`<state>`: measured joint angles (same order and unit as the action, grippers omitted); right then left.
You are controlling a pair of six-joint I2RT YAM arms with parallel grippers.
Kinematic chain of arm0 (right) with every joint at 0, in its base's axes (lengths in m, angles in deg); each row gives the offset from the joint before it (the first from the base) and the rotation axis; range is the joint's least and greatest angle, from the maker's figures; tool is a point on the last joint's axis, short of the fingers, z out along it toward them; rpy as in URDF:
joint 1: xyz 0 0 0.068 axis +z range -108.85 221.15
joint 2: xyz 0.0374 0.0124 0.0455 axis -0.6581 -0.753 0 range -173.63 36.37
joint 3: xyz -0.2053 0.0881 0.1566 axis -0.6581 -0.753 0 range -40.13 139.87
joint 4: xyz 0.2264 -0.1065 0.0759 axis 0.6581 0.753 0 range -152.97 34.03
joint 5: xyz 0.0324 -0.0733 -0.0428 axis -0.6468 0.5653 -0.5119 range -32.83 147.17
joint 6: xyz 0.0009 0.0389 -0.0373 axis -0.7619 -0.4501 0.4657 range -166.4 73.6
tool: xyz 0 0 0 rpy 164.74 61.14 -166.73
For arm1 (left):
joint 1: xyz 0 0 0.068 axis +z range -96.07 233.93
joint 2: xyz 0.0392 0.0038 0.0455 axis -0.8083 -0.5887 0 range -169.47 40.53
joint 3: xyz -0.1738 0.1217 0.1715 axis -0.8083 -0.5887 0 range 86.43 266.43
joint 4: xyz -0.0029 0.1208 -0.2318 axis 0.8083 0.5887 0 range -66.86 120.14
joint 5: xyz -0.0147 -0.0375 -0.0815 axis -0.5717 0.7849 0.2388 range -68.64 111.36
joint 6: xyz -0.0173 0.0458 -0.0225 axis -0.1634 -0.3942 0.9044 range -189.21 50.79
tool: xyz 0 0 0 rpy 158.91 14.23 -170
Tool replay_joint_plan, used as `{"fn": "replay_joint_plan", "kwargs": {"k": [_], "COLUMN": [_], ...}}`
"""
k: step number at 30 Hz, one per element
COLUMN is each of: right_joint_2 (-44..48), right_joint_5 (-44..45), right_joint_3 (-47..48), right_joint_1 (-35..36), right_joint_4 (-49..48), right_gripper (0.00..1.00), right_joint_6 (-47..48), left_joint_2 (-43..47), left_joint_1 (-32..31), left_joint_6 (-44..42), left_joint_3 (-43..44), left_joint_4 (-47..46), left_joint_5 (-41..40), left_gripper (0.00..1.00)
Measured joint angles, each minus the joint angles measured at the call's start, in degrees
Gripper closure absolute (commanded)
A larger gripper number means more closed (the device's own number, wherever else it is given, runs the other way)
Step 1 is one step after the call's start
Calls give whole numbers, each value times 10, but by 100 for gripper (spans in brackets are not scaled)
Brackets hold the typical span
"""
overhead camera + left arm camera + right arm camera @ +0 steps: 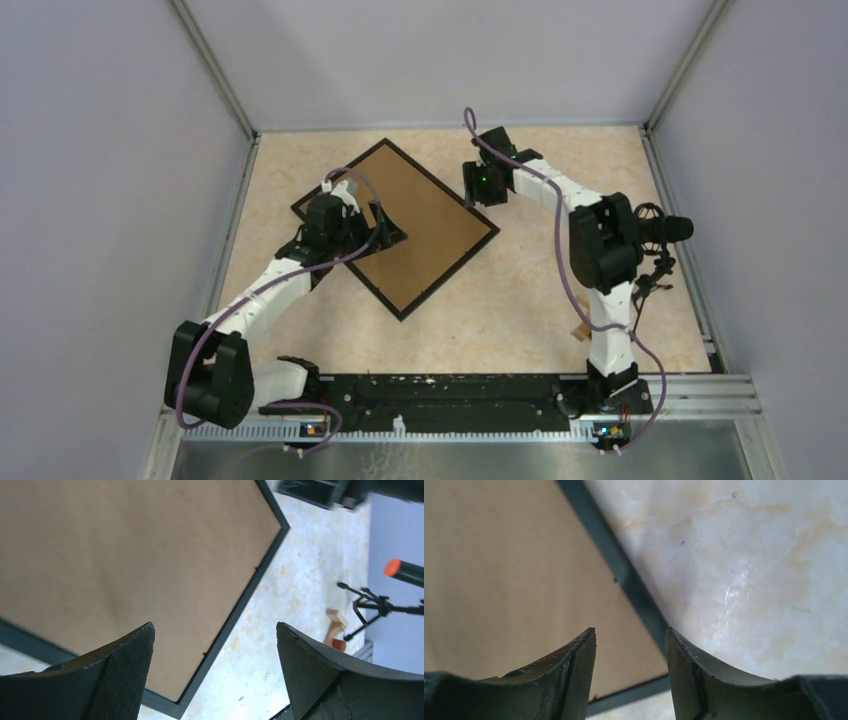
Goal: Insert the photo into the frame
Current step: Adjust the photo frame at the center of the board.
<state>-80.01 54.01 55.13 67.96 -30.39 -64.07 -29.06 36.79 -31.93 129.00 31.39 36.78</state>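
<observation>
Frame (430, 220): flat on the table (540, 290), brown backing up, turned diagonally, left of centre.
Left gripper (386, 233): fingers spread wide, gripping nothing, above the frame's backing on its left half.
Right gripper (487, 185): fingers parted, nothing between them, astride the black border near the frame's right corner.

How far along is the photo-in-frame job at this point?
Done, apparently: a brown board fills the frame, flat on the table; no loose photo shows, so whether it lies underneath is unclear. In hand: nothing; left gripper is open over the board, right gripper open at the frame's right edge. Left: likely just seating the board.
</observation>
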Motion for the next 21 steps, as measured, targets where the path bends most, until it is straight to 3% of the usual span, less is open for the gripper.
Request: {"fn": "replay_joint_plan", "kwargs": {"k": [5,11,21], "right_joint_2": [-116,-116,11], "right_joint_5": [-10,14,-4], "right_joint_3": [72,74,-156], "right_joint_1": [-9,-9,-5], "right_joint_4": [27,24,-123], "right_gripper": [58,73,83], "right_joint_6": [40,55,5], "left_joint_2": [-54,-130,-226], "left_joint_1": [-9,-12,-14], "left_joint_6": [-2,2,21], "left_joint_3": [4,28,81], "left_joint_4": [-59,-102,-170], "left_joint_5": [65,93,105], "left_gripper": [7,8,9]}}
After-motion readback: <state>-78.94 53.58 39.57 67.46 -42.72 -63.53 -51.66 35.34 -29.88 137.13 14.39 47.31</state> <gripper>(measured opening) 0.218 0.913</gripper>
